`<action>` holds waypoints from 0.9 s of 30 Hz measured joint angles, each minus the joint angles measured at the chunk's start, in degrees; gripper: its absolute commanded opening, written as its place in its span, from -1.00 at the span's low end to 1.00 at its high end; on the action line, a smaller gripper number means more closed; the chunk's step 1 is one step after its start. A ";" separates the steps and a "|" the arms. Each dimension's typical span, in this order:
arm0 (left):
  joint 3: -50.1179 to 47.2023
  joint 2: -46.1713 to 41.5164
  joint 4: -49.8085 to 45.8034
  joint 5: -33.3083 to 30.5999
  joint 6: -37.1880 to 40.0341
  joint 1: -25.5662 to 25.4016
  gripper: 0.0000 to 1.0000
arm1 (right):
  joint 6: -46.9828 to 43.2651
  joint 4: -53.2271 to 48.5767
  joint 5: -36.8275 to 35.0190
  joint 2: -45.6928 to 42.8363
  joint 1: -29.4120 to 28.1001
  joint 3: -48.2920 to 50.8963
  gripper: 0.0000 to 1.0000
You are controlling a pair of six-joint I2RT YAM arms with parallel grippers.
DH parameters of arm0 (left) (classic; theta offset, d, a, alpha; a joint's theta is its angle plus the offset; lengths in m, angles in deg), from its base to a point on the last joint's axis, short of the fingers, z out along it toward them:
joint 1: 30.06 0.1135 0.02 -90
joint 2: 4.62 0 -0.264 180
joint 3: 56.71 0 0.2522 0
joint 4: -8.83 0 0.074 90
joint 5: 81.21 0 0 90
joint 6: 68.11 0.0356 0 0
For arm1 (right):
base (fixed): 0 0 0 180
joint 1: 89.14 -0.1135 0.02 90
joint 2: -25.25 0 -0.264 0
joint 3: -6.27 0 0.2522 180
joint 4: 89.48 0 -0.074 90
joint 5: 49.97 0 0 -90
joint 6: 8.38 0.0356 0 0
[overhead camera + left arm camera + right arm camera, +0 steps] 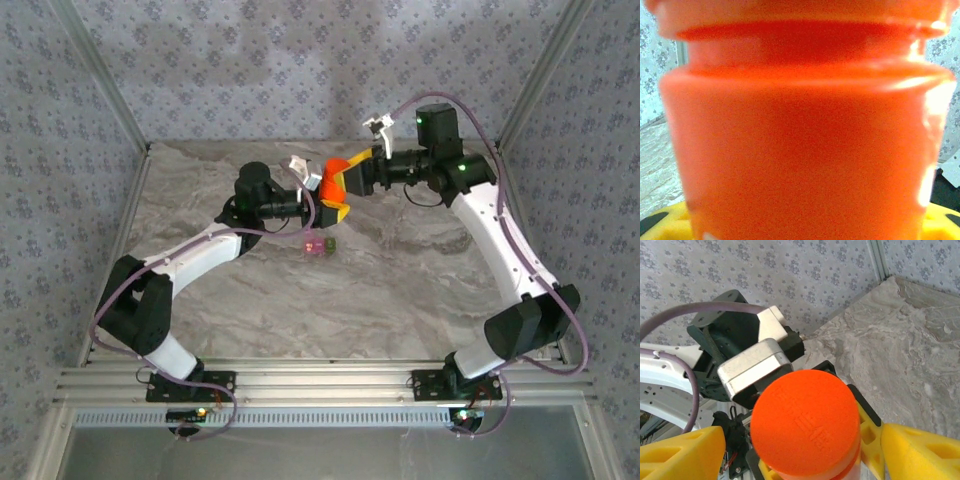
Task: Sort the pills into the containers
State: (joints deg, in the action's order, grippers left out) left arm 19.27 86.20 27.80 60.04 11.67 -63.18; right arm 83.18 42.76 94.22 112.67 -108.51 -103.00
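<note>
Two grippers on one bottle, cap not yet off

One orange bottle (pixel 800 150) is pinched by the left gripper (pixel 335 200) and held above the table (pixel 420 270). The right gripper (pixel 800 455) is spread around the orange cap (pixel 805 425), its fingers apart from it. For the step judged in hand, uncapping, the body should be gripped firmly while the cap is clamped squarely, pressed and twisted, with the mouth kept up so nothing is spilled. Counted: one table, two arms, one bottle, one cap, and one joined pair of containers (pixel 318 244), pink and green, set on the table near the bottle, on the arms' side.
</note>
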 measured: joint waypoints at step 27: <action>1.07 0.70 -1.29 0.48 -0.55 -0.42 -1.00 | 0.81 1.88 -2.60 1.03 -0.37 -0.83 0.59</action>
State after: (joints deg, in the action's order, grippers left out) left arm 20.34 86.90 26.51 60.52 11.12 -63.60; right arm 83.99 44.64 91.62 113.69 -108.88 -103.83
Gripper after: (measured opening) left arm 0.523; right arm 0.798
